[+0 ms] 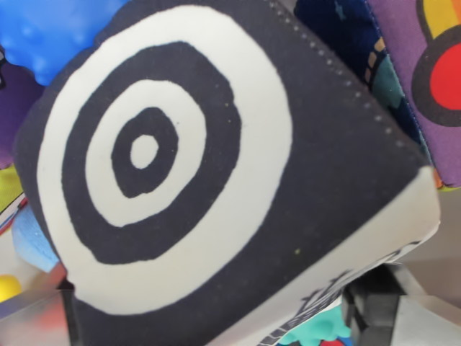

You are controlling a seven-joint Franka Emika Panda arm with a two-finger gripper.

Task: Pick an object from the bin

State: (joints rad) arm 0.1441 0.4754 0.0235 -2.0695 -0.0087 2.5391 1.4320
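A soft fabric cube [216, 180] is filling almost the whole wrist view, its dark face printed with white concentric rings and a stitched seam running toward three o'clock, where a white side panel is turning away. It is sitting very close under the camera, tilted, and apparently lying among other toys in the bin.

At eleven o'clock a glossy blue toy [50, 32] is peeking out behind it; at one o'clock a dark blue patterned cloth piece [353, 36] is lying beside a purple fabric toy [432, 65] with a red and yellow motif. At eight o'clock a pale blue piece [29, 241] and a yellow ball [7, 287] are showing, and at six o'clock something teal [317, 335] is poking out beneath the cube.

The gripper itself is hard to read: grey blurred shapes at five and seven o'clock may be its fingers, so I cannot tell whether they are apart or clamped on the cube.

To do this step well, I judge the fingers should be straddling two opposite flat faces, squeezing gently since the cube will be compressing, then lifting straight up without dragging neighbours.
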